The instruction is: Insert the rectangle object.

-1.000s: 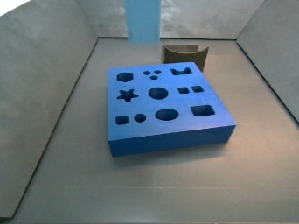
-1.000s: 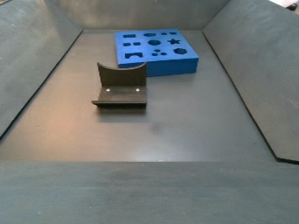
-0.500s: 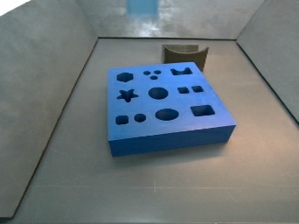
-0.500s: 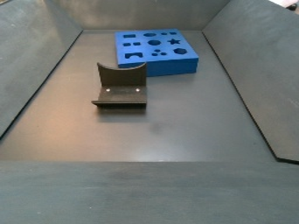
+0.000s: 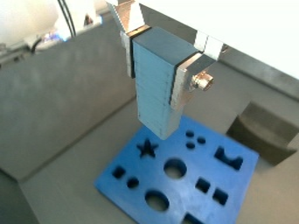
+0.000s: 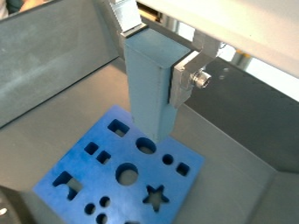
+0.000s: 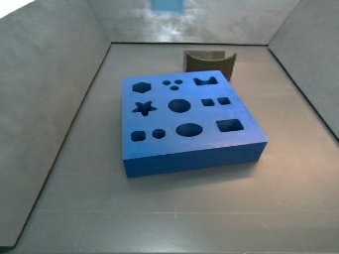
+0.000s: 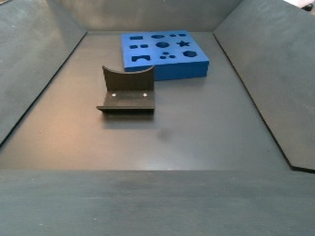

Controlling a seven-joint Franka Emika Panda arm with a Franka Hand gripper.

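Tool clamps the rectangle object upright, high above the blue block, whose shaped holes sit vacant.

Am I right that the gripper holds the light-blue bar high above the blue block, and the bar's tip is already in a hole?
Not quite. The gripper does hold the light-blue bar above the blue block, but the tip is not in any hole. In both wrist views it hangs clear above the block, and a side view shows only the bar's lower end at the top edge.

The top edge is cutting off the rectangle object and hiding the gripper holding it.
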